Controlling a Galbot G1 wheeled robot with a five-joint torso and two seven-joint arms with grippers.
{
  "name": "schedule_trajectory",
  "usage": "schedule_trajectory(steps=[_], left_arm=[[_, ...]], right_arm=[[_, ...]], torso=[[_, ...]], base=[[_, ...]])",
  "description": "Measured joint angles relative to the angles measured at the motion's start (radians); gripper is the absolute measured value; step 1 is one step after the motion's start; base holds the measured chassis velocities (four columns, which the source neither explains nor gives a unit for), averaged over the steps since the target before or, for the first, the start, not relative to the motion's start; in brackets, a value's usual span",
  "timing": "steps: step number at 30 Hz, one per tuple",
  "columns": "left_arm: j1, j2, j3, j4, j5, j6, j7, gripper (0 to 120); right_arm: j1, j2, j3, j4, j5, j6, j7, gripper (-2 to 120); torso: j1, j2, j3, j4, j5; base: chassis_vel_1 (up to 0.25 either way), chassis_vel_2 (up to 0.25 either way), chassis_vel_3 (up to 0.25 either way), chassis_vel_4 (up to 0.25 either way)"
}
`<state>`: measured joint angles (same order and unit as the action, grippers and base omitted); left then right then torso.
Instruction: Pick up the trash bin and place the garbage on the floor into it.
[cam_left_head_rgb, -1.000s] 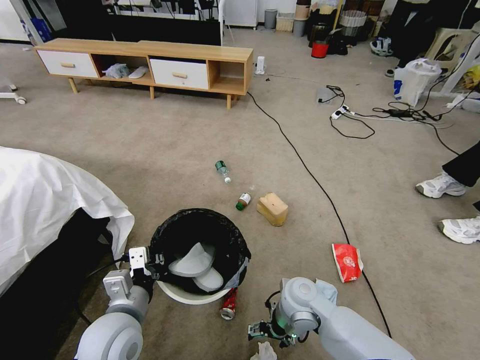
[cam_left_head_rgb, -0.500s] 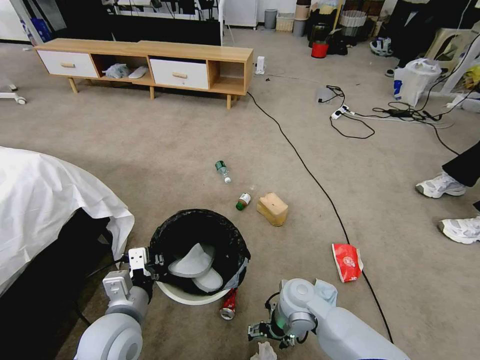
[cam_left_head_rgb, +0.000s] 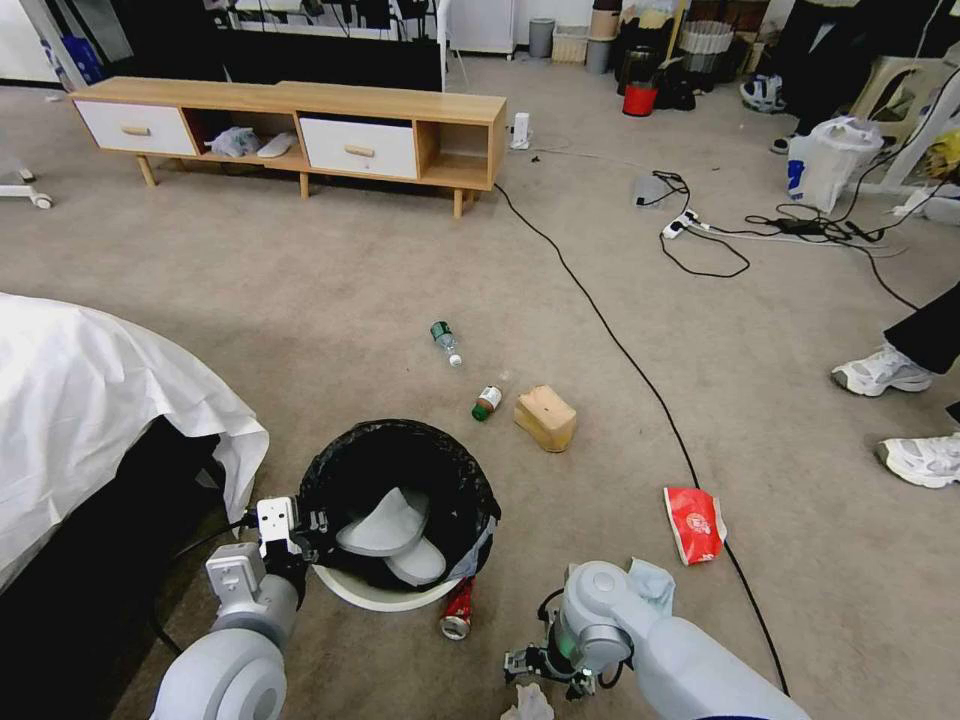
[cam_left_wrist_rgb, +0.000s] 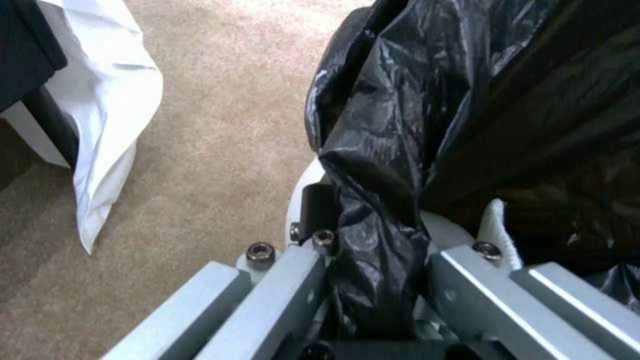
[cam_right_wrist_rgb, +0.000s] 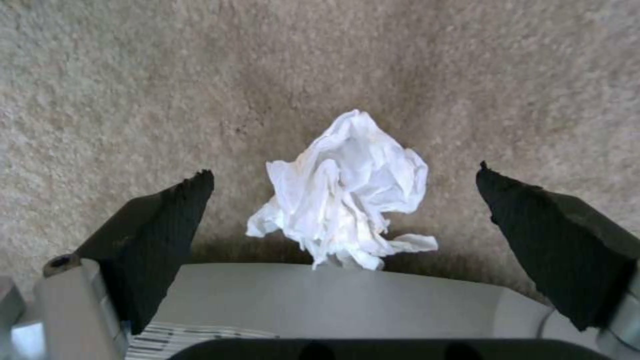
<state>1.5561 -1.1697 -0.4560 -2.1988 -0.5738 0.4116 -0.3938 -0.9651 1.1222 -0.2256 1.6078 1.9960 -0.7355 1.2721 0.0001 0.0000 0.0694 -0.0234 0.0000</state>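
Note:
The white trash bin (cam_left_head_rgb: 372, 593) with its black bag (cam_left_wrist_rgb: 467, 110) stands on the carpet at the lower middle of the head view. My left gripper (cam_left_head_rgb: 300, 530) is shut on the bin's bagged rim. My right gripper (cam_left_head_rgb: 545, 670) hangs open just above the white crumpled tissue (cam_right_wrist_rgb: 347, 192), one finger (cam_right_wrist_rgb: 160, 225) on each side, not touching it. A crushed red can (cam_left_head_rgb: 458, 608) lies against the bin. The pale blue tissue (cam_left_head_rgb: 652, 580), red snack packet (cam_left_head_rgb: 693, 523), tan box (cam_left_head_rgb: 545, 417), small green-capped bottle (cam_left_head_rgb: 486, 402) and clear bottle (cam_left_head_rgb: 446, 342) lie farther out.
A bed with a white sheet (cam_left_head_rgb: 90, 400) stands close on the left. A black cable (cam_left_head_rgb: 620, 350) crosses the floor on the right. A person's white shoes (cam_left_head_rgb: 885, 370) are at the right edge. A wooden cabinet (cam_left_head_rgb: 300, 125) stands at the back.
My right arm has sunk a little lower and slightly right toward the white tissue. The left gripper and the bin have not moved.

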Motion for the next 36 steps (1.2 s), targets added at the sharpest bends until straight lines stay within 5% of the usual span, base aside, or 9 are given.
schedule_trajectory(steps=[36], left_arm=[[-0.002,-0.002,-0.002,0.010,-0.005,-0.004,0.001,1]], right_arm=[[-0.017,0.021,-0.009,-0.062,-0.078,-0.001,-0.056,100]], torso=[[0.000,0.000,0.000,0.0000,0.0001]], base=[[0.000,0.000,0.000,0.000]])
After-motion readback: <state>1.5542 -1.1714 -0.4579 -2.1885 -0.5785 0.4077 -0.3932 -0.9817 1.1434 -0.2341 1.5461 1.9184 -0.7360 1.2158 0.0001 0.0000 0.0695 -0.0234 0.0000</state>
